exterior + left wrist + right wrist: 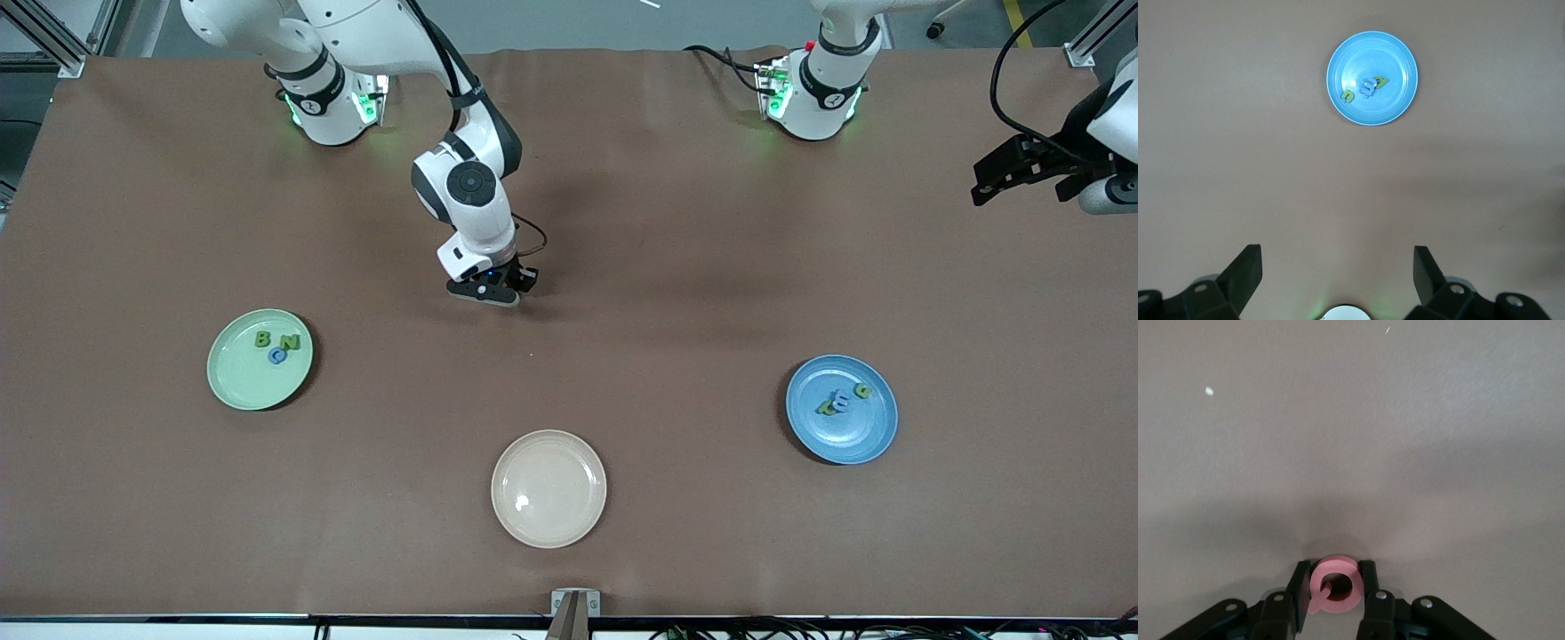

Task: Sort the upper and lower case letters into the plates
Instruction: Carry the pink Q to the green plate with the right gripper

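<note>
1. Bench (622, 222): flat, under brown matte cloth; arm bases along the edge farthest from the front cam.
2. Pale mint-green round shallow plate (233, 382), toward right arm's end. Holds three small flat letters: green "B" (262, 339), green "N" (289, 341), blue "C"-like piece (276, 356) touching them. Look upper case.
3. Medium-blue round shallow plate (867, 440) (1398, 57), toward left arm's end. Three letters clustered in it (843, 401) (1366, 87): two green, one pale blue between. Look lower case; exact letters hard to read.
4. Cream-beige round plate (548, 488), nearest the front cam, between the other two. Nothing in it.
5. Right hand (487, 289) (1333, 587) low over mid-bench, farther from the front cam than all plates. Narrow, pinching a small pink-red flat curled letter (1333, 583), "Q" or "a" type; case unclear.
6. Left hand (1013, 169) (1338, 273) up over its own end of the bench, spread wide, holding nothing. Arm waits.
7. Progress, est.: six letters sorted, one in the grasp. No loose letters seen on the cloth. Left to do: carry the red one to the matching plate, release.
</note>
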Controlling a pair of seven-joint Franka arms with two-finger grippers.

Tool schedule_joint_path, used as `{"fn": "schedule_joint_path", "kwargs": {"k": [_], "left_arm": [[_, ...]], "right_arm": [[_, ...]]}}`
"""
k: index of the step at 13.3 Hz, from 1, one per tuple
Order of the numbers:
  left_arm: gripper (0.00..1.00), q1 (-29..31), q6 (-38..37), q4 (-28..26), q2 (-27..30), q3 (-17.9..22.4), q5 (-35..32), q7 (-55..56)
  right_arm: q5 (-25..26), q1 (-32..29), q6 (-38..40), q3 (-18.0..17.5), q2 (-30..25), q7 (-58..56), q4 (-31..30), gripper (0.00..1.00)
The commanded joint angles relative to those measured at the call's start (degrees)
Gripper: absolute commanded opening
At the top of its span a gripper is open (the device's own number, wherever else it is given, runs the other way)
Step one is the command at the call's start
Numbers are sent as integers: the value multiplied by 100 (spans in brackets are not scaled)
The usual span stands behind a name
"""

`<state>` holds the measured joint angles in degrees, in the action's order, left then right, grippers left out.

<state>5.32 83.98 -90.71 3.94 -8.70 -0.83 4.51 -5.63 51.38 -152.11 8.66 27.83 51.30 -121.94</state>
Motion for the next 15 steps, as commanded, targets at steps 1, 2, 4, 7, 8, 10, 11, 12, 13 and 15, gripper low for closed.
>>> {"fn": "schedule_joint_path", "kwargs": {"k": [1,2,4,7,8,10,11,12,13,15], "left_arm": [[100,-14,30,123,-112,-9,-58,-73],[100,4,30,193,-147,-9,-58,-73],[100,39,30,272,-139,0,-58,-82],[100,4,13,405,-130,-9,-58,-64],[100,13,13,405,-122,-9,-58,-64],[100,13,-40,387,-121,-9,-40,23],[100,4,-40,396,-121,-9,-49,24],[100,4,-40,379,-121,-9,-49,33],[100,4,-40,370,-121,-9,-49,33],[100,4,-49,378,-121,-9,-49,41]], "right_arm": [[-26,-547,863,-5,-654,-722,-41,16],[-26,-863,1285,-5,-882,-1179,-32,16],[-18,-1496,1997,4,-1209,-2241,91,16],[26,-2454,2326,39,-1219,-3797,293,16],[26,-2797,2283,31,-1184,-4386,320,16],[26,-3351,2230,31,-1131,-5249,364,16],[26,-3545,2151,31,-1079,-5583,372,16],[26,-3738,2089,31,-1035,-5865,399,16],[26,-3888,2028,31,-939,-6120,460,16],[44,-4169,1905,31,-658,-6647,653,16]]}}
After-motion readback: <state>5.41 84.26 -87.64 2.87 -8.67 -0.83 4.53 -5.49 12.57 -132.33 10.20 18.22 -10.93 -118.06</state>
